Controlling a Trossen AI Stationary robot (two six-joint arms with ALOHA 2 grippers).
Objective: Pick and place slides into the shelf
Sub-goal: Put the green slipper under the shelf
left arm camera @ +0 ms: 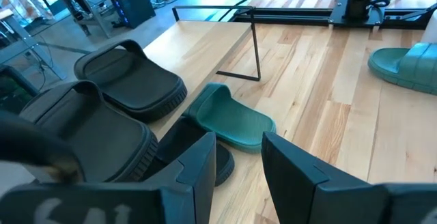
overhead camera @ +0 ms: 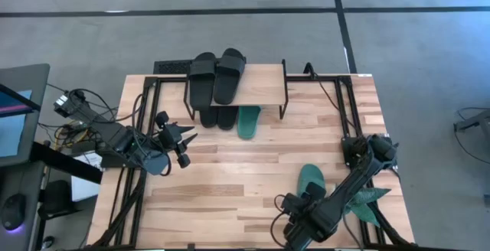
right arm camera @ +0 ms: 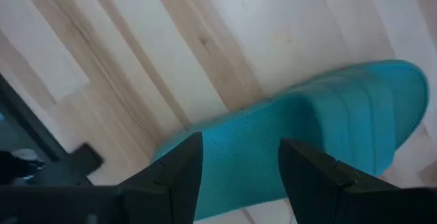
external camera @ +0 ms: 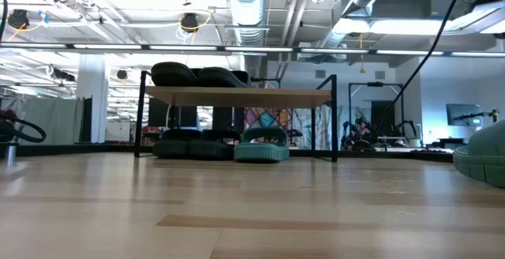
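Observation:
The shelf (overhead camera: 256,90) stands at the table's far middle, with two black slides (overhead camera: 217,75) lying side by side on its plank (external camera: 237,95). Under it, on the tabletop, sit two more black slides (external camera: 185,147) and a teal slide (overhead camera: 249,121) (left arm camera: 232,118). The second teal slide (overhead camera: 310,179) (right arm camera: 307,135) lies sole-down on the table's near right. My right gripper (right arm camera: 239,176) hangs open above it, one finger to each side in the right wrist view. My left gripper (overhead camera: 186,138) (left arm camera: 239,166) is open at the table's left, pointing toward the shelf.
A spiky teal paper plant (overhead camera: 373,197) lies at the near right corner, partly under my right arm. Black frame rails (overhead camera: 142,113) and cables run along both sides of the table. Bare wood (overhead camera: 230,178) stretches between the shelf and the near edge.

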